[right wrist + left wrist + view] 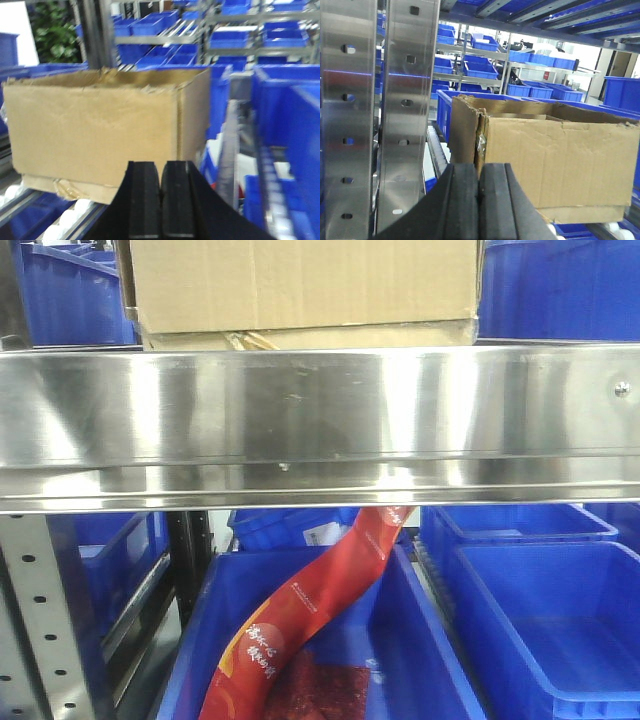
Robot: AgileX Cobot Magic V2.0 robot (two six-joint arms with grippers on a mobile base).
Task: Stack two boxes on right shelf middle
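**An open cardboard box on a steel shelf, both claws pressed together**

The front view is filled by the shelf (320,420), a broad band of polished stainless steel whose mirror-like front lip shows soft streaks of reflected light. A grey perforated upright (45,620) stands at lower left, dotted with round holes. On top of the shelf sits a tall box (300,280) of plain brown corrugated cardboard, wide and flat-faced, with a horizontal crease across its front. Its front is covered by a folded-down flap of the same dull brown card, and only a thin strip of the box's lower part shows under the flap. Blue plastic bins (545,630) with smooth rounded rims fill the level below; one holds a long, glossy red packet (300,625) with printed lettering, curved like a ribbon.

In the left wrist view, the left claw (479,200) has its two matte black, wedge-shaped fingers closed flat against each other, holding nothing. The tall box stands beyond it, its top edges torn and ragged, beside shiny slotted steel uprights (407,115).

In the right wrist view, the right claw (161,200) is likewise pressed together and empty. The open box sits ahead and to its left on white rollers (75,217), with a wrinkled patch of yellowish clear tape (67,187) on the box's lower part.
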